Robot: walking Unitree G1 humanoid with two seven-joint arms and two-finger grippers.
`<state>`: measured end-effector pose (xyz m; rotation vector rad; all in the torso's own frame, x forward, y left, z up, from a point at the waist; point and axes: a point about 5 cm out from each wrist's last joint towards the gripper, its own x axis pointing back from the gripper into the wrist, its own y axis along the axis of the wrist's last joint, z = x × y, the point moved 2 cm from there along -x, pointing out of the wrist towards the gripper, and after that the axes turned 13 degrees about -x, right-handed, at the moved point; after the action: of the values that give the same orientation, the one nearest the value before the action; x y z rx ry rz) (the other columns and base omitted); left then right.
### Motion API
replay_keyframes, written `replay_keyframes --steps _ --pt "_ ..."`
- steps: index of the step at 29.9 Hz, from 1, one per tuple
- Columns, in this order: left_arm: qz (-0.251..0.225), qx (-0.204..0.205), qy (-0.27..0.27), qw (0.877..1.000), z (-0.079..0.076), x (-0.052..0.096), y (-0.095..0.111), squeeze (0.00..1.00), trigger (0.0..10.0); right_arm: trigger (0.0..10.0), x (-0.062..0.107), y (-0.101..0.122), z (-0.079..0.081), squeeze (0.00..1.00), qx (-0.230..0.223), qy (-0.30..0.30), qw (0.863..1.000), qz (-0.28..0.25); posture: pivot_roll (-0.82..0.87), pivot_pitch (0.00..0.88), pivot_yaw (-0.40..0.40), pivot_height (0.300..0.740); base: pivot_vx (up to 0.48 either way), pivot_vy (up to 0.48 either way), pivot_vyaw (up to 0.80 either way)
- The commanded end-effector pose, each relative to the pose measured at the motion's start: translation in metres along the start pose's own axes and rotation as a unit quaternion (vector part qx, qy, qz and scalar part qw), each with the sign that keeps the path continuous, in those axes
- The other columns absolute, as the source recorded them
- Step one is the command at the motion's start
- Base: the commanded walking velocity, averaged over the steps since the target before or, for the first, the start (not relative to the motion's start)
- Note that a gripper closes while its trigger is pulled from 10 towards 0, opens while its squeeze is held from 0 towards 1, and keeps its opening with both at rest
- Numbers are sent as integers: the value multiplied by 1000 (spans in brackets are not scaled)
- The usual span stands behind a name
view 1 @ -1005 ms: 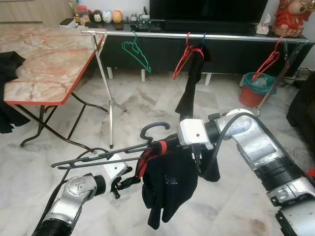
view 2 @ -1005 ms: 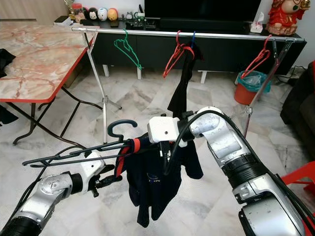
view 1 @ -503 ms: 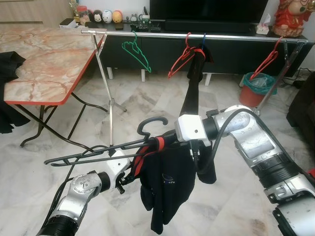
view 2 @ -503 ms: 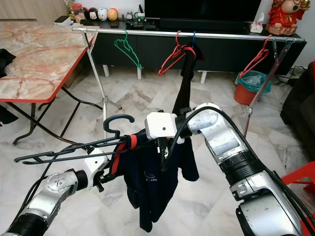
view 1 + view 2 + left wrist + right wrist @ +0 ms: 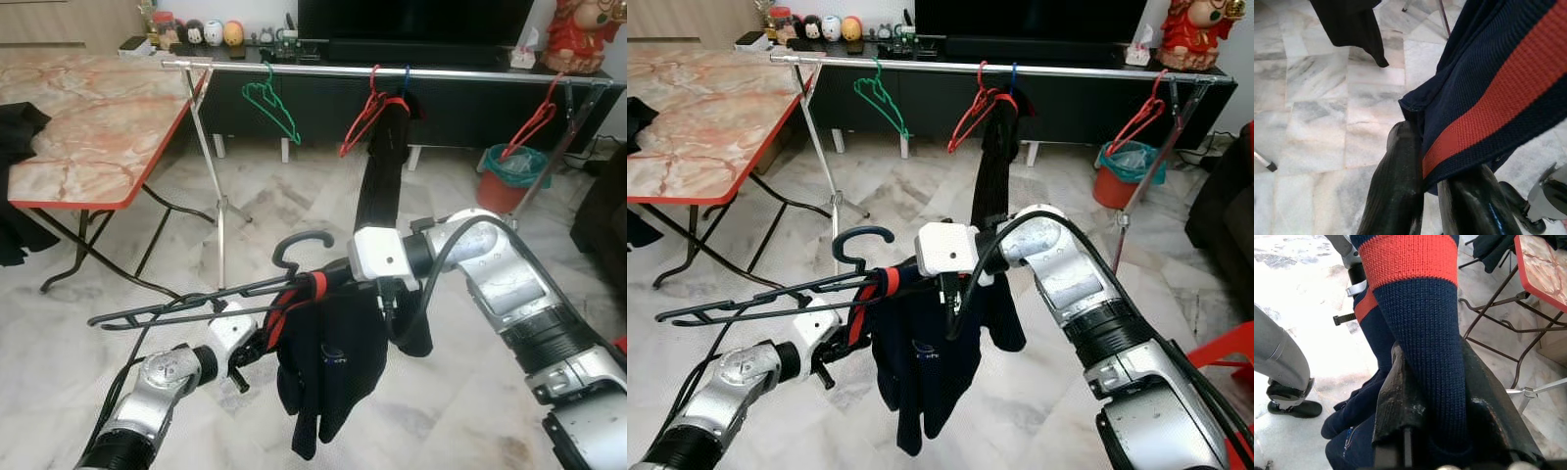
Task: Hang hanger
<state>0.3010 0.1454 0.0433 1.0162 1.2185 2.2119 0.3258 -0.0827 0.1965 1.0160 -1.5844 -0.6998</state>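
A black hanger (image 5: 167, 311) with its hook (image 5: 299, 247) up carries a navy garment (image 5: 328, 367) with a red stripe. It hangs in mid-air in front of me, well short of the clothes rail (image 5: 441, 71). My right gripper (image 5: 328, 281) is shut on the red-striped neck of the garment where it wraps the hanger; the right wrist view shows the knit fabric (image 5: 1420, 308) pinched between the pads. Lower left, my left gripper (image 5: 260, 343) is shut on the garment's striped edge (image 5: 1469, 127).
On the rail hang a green hanger (image 5: 272, 106), a red hanger (image 5: 367, 113), a dark garment (image 5: 382, 166) on a blue hanger, and another red hanger (image 5: 534, 122). A marble-topped table (image 5: 88, 127) stands left. An orange bucket (image 5: 509, 176) sits by the black TV cabinet (image 5: 460, 103).
The hanger and garment have shifted slightly left and up. My left gripper has moved slightly, still on the garment's edge. The dark garment on the rail has swung a little.
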Motion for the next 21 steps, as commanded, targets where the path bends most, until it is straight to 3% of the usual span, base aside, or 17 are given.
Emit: replay_keyframes --steps 1,21 --pt "-1 -7 3 1000 3 -1 1 0 0 10000 3 10 -4 0 12 -9 1000 -15 61 0 -1 740 0 0 0" --pt "-5 -3 13 1000 3 2 -1 0 0 10000 2 1 -4 0 -1 -23 1000 -14 64 0 -3 740 0 0 0"
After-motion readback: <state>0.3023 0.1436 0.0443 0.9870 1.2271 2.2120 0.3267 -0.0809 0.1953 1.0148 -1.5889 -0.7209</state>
